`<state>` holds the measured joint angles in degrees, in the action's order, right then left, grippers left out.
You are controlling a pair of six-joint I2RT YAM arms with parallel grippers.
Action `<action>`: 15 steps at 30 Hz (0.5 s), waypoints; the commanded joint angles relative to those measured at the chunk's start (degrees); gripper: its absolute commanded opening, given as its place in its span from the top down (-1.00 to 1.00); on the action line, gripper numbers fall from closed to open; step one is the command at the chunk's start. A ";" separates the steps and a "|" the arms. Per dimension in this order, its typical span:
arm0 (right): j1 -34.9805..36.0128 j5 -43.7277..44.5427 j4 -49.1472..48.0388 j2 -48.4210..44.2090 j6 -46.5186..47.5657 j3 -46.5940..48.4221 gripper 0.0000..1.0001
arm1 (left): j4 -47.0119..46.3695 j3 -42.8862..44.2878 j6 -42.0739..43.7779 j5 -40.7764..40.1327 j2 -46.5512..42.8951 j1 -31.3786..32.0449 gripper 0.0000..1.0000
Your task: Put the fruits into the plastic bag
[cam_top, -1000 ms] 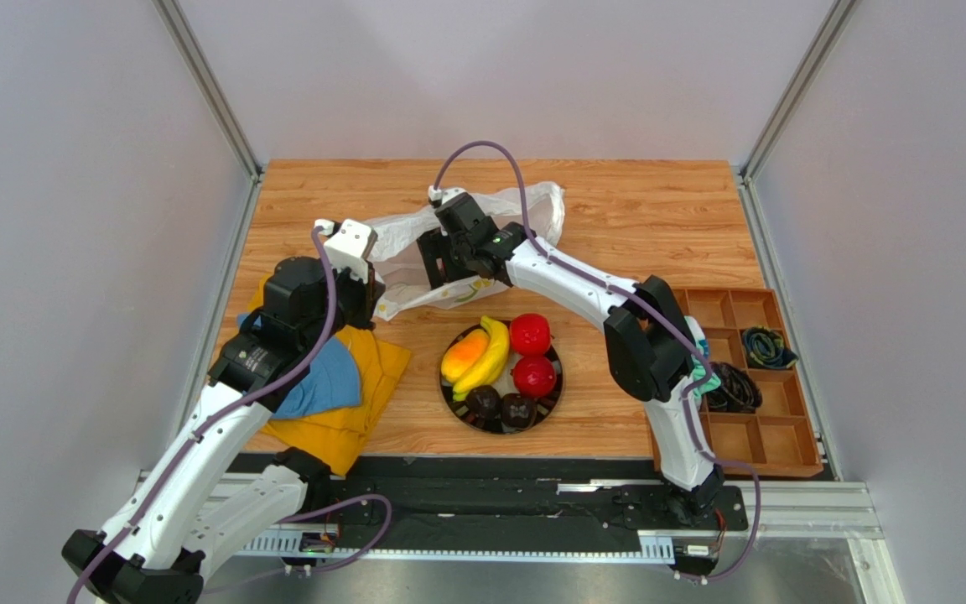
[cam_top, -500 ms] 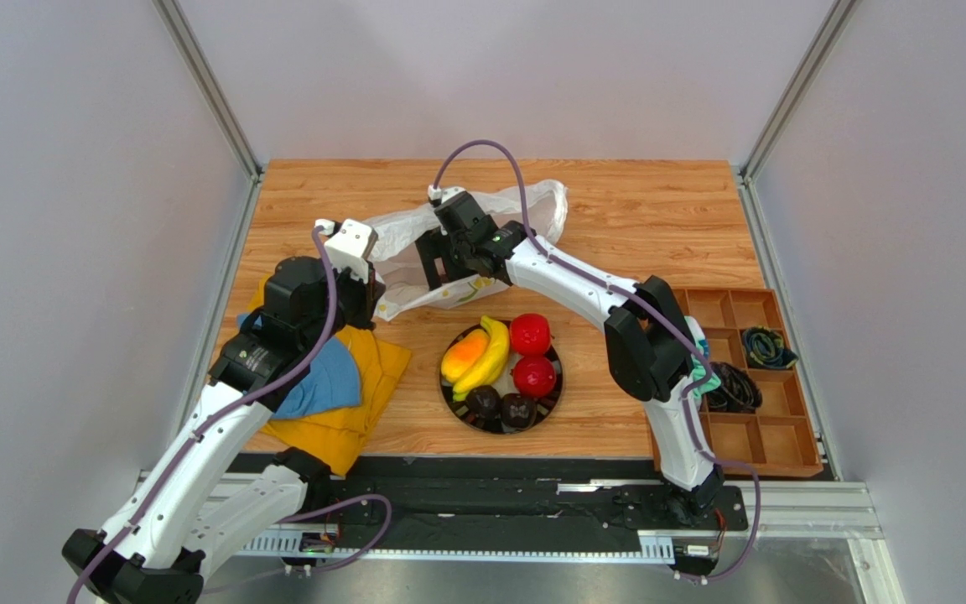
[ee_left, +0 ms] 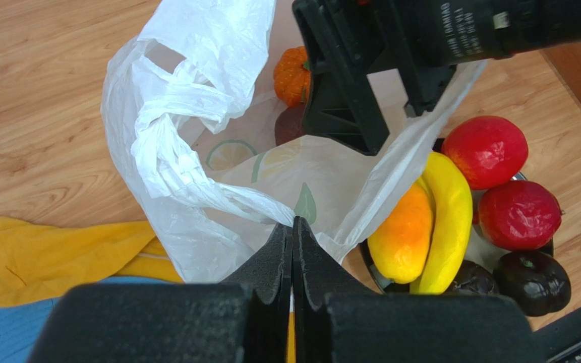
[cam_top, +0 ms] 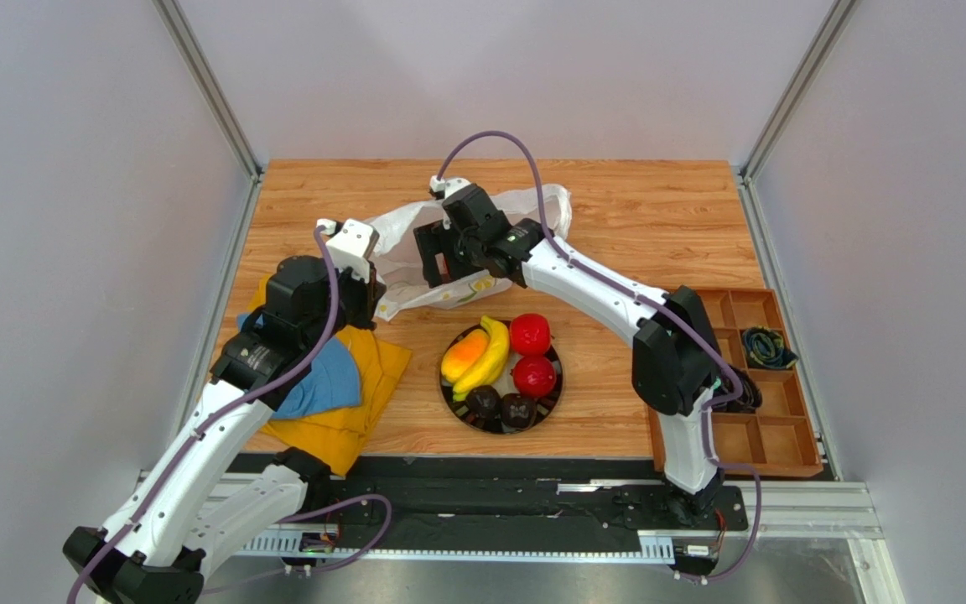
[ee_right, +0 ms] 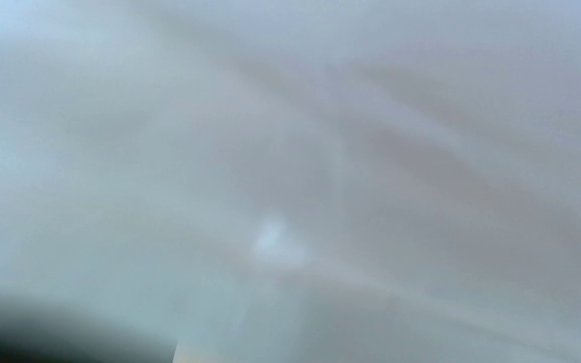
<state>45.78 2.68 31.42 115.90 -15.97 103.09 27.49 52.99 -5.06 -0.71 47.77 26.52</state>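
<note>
The left gripper (ee_left: 293, 231) is closed tight on a fold of the plastic bag (ee_left: 195, 113) at the lower middle of the left wrist view, holding its near edge up so the mouth gapes toward the upper right. The right gripper (cam_top: 443, 267) sits in that mouth with its fingers spread and nothing visible between them; its own camera shows only blurred pale film, so plastic is probably right against the lens. A ribbed orange fruit (ee_left: 292, 74) and a dark fruit (ee_left: 290, 125) lie inside the bag, at the top centre of the left wrist view. The banana (ee_left: 451, 219), mango (ee_left: 403, 238), two red fruits (ee_left: 487, 150) and two dark ones (ee_left: 532, 281) are on the black plate (cam_top: 549, 403), lower right of the bag. The step looks like backing the empty right gripper out. It should leave along the line of the opening, fingers apart and clear of the loose film, or the bag may drag and spill. The left pinch should stay put, then the banana is the easiest next pick.
</note>
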 commanded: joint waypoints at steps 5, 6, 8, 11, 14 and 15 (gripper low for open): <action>4.05 -0.13 -2.77 -10.42 2.17 -3.76 -0.73 | -0.94 2.64 -0.30 0.27 0.04 0.11 1.00; 4.40 -0.04 -2.77 -11.12 2.52 -4.12 -0.73 | -0.86 2.64 -0.30 0.27 -0.04 0.11 1.00; 5.46 0.83 -3.03 -13.49 2.69 -5.69 -0.73 | -0.94 2.64 -0.30 0.27 -0.04 0.11 1.00; 6.16 1.45 -3.91 -17.18 2.26 -7.37 -0.73 | -0.94 2.64 -0.30 0.36 -0.04 0.11 1.00; 6.69 1.45 -3.21 -20.61 1.55 -8.52 -0.72 | -0.94 2.64 -0.39 0.27 0.04 0.11 1.00; 7.39 1.98 -3.03 -21.23 1.55 -8.60 -0.71 | -0.94 2.64 -0.39 0.27 0.13 0.11 1.00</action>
<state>52.27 2.98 30.59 100.84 -14.68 94.74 27.51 52.99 -5.06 -0.71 47.81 26.52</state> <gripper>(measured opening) 0.862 0.007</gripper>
